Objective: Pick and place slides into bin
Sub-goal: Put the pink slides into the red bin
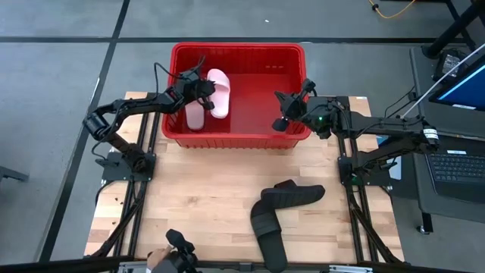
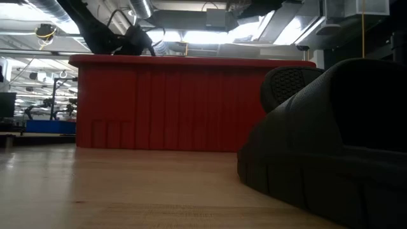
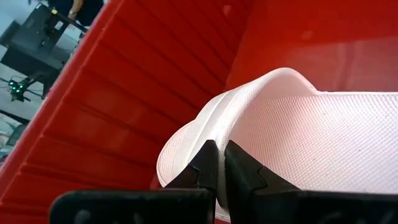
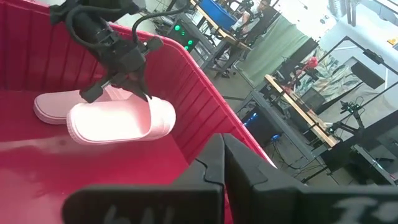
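- While two pale pink slides (image 1: 218, 92) are already seen inside the bin (image 1: 295, 57), in its left part toward the upper left of the high view, two black slides (image 1: 274, 216) are left on the wooden table (image 1: 189, 205), lower right of centre, so the task is judged about half done.
- One pink slide is pinched at its edge between the clenched fingers of the left gripper (image 3: 217, 163), as shown in the left wrist view; whether it rests fully on the bin floor cannot be told.
- The right gripper (image 4: 222, 155) is held with its fingers pressed together on nothing, at the bin's right wall, centre right of the high view.
- The right part of the bin floor is seen bare, and room for both black slides is judged ample.
- The ribbed walls must be cleared by any lift, and the black slides lie touching, crossed at one end.
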Controlling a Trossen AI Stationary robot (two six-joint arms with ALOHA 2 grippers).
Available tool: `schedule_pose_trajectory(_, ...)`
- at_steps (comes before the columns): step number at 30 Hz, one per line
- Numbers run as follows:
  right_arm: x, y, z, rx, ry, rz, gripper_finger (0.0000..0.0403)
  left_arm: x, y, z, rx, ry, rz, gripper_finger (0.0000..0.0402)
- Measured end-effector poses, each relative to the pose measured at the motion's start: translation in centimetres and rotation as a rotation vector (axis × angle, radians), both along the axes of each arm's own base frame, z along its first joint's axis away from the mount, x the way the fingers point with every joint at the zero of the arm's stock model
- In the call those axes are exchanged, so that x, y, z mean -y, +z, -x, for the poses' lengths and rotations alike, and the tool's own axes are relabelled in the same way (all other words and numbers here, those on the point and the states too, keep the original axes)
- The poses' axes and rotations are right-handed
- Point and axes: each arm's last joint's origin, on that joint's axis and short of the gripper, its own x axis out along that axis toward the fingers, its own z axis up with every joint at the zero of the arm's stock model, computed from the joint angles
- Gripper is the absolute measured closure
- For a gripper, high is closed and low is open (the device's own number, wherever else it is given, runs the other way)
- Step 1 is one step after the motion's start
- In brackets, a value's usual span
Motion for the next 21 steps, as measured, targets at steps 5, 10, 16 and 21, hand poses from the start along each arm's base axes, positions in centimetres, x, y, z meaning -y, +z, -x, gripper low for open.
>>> schedule_pose_trajectory(5, 0.0, 0.0, 0.0, 0.001, 0.0, -0.001, 0.0398, -0.2, -0.8, -0.3, -0.003, -0.041, 0.029, 0.0398)
schedule_pose_trajectory(10, 0.0, 0.0, 0.0, 0.001, 0.0, -0.001, 0.0398, -1.0, -1.0, -0.6, 0.004, -0.021, 0.048, 0.0398)
schedule_pose_trajectory(16, 0.0, 0.0, 0.0, 0.01, -0.002, -0.009, 0.0398, -2.3, -1.2, -1.7, -0.021, -0.02, 0.071, 0.0398)
schedule_pose_trajectory(21, 0.0, 0.0, 0.0, 0.019, -0.004, -0.018, 0.0398, -2.9, -2.4, -1.5, -0.053, 0.011, 0.132, 0.0398)
